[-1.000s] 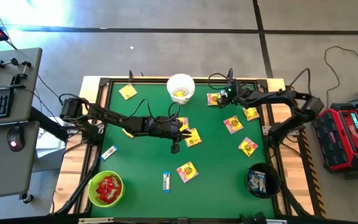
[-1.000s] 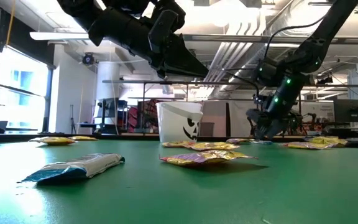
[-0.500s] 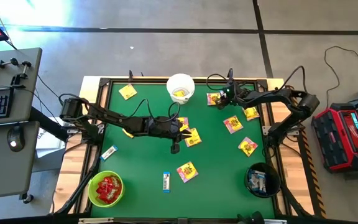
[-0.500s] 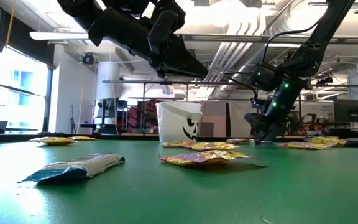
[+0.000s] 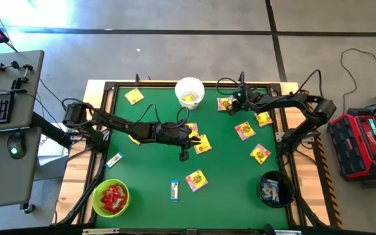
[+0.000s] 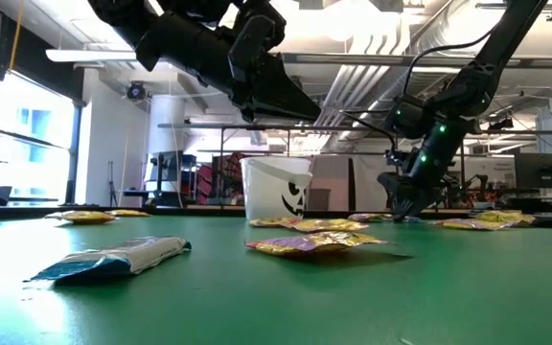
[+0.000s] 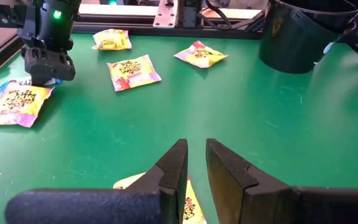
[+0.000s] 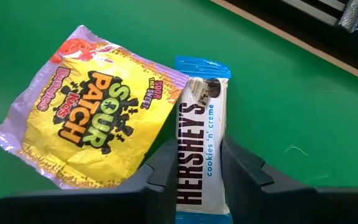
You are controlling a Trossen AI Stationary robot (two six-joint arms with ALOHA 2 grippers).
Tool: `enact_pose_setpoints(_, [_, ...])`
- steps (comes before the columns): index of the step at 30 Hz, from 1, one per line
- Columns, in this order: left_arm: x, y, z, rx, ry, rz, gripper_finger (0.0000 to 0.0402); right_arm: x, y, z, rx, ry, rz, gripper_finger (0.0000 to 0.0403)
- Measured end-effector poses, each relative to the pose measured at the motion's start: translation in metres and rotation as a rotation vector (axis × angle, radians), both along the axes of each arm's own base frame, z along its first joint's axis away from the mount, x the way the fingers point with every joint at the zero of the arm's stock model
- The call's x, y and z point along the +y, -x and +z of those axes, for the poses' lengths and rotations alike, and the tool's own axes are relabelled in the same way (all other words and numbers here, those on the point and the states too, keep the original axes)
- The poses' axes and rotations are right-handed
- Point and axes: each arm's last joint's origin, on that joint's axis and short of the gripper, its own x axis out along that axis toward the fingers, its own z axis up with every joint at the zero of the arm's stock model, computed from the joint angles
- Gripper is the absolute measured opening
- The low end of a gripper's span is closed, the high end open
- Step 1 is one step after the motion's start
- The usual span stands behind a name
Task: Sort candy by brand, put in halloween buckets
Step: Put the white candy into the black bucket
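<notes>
A white-and-blue candy bar (image 8: 201, 124) lies flat at the table's far right beside a yellow packet (image 8: 95, 118). My right gripper (image 8: 201, 180) is down on the bar, shut on it (image 5: 230, 102). My left gripper (image 7: 196, 155) hovers over the table's middle (image 5: 185, 149), narrowly open with nothing between its fingers. More yellow packets (image 5: 245, 130) and bars (image 5: 174, 190) lie scattered on the green table. The white bucket (image 5: 190, 91) stands at the far edge, the green one (image 5: 111, 198) at the near left and the black one (image 5: 276, 189) at the near right. My right gripper pinches the bar's two long sides (image 8: 185, 168) between its two fingers, around the middle of the bar. The fingers (image 8: 241, 171) slant down from above and straddle the bar's width. The bar rests flat on the table, its edge against the yellow packet.
The green bucket holds red packets and the black one holds white-and-blue bars. Yellow packets (image 5: 202, 144) lie just beyond my left gripper. A black frame rail (image 5: 286, 130) borders the table's right edge. Desks and a keyboard stand off the table's left.
My right gripper has sunk slightly toward the table at the far right and shut its fingers on the white-and-blue bar, which stays flat on the table.
</notes>
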Motion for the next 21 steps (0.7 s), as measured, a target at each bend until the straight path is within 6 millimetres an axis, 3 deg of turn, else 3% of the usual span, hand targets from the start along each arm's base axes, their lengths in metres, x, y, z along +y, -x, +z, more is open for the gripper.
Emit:
enact_pose_setpoints(8, [0.002, 0.000, 0.000, -0.002, -0.002, 0.009, 0.0049, 0.004, 0.000, 0.005, -0.017, -0.015, 0.013, 0.0086])
enact_pose_setpoints(21, [0.002, 0.000, 0.000, -0.004, -0.004, 0.013, 0.0049, 0.037, 0.009, 0.046, -0.074, -0.058, 0.097, 0.0085])
